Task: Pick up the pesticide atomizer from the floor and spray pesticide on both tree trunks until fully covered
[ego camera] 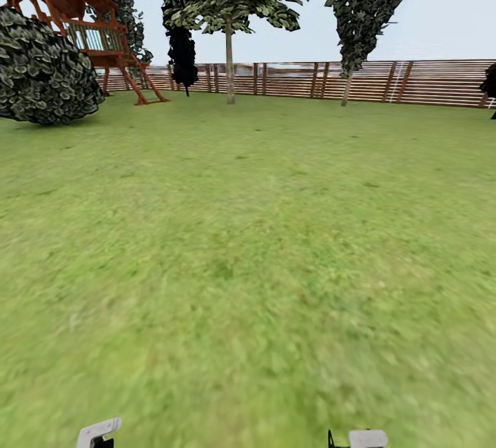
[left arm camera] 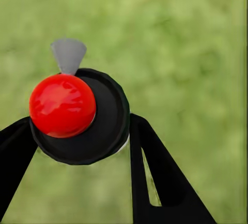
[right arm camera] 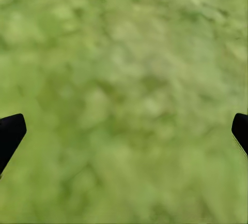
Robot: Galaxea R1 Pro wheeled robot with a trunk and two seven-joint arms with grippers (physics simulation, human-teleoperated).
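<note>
Red-capped pesticide atomizer [left arm camera: 77, 115] clamped in left gripper [left arm camera: 77, 146]; right gripper [right arm camera: 124, 131] spread, empty; trees [ego camera: 229, 62] unsprayed, far off.

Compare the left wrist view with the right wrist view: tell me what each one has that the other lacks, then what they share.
Left wrist view alone: the black round pesticide atomizer with a glossy red ball and grey nozzle, gripped between the left hand's dark fingers.
Right wrist view alone: the right hand spread wide, its dark fingertips at opposite edges with nothing between them.
Both: blurred green grass lawn beneath.
</note>
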